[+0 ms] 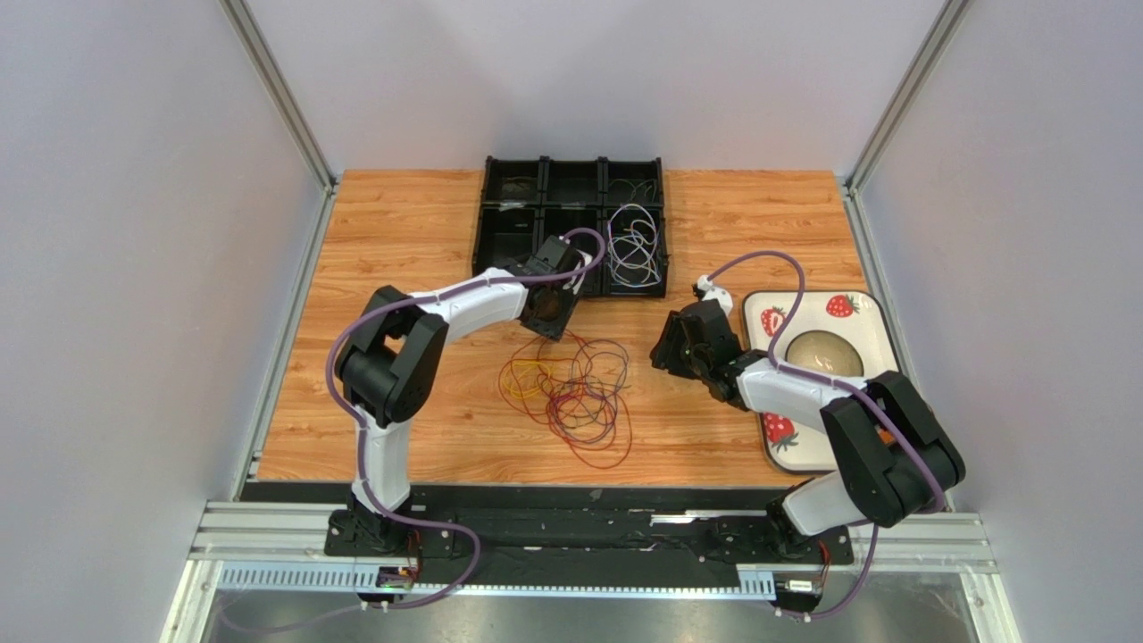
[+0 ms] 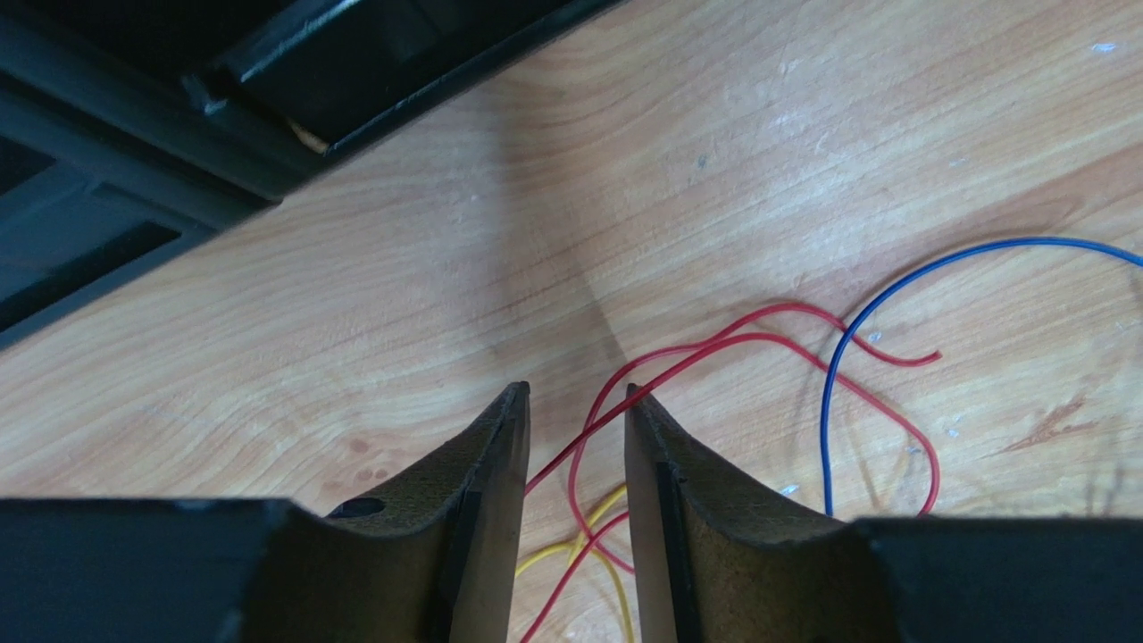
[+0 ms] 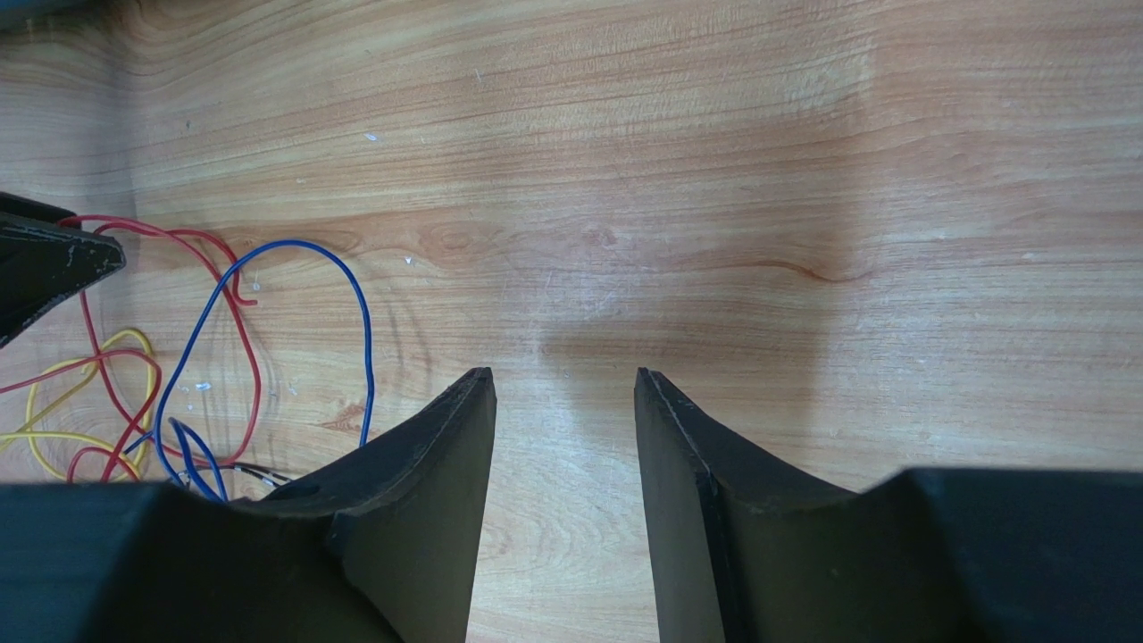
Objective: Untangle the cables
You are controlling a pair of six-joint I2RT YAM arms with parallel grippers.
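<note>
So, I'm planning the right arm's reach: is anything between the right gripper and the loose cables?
Nothing visible does. Only wood tabletop shows between the right gripper and the cables to its left.

Cables (image 1: 580, 389): hair-thin loops, red, yellow, blue, dark purple, tangled flat beneath left gripper (image 2: 574, 395); red strand (image 2: 698, 346) runs between its fingers (image 2: 497, 456). Tangle left of right gripper (image 3: 561, 382). White bundle (image 1: 635, 248) beyond left gripper.

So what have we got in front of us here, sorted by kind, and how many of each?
Robot arms: 2, left arm, right arm
Black divided tray: 1
Wire bunches: 3, coloured tangle on the wood, white bunch in the tray, thin dark bunch behind it
Strawberry plate: 1
Bowl on that plate: 1
Total: 8
</note>
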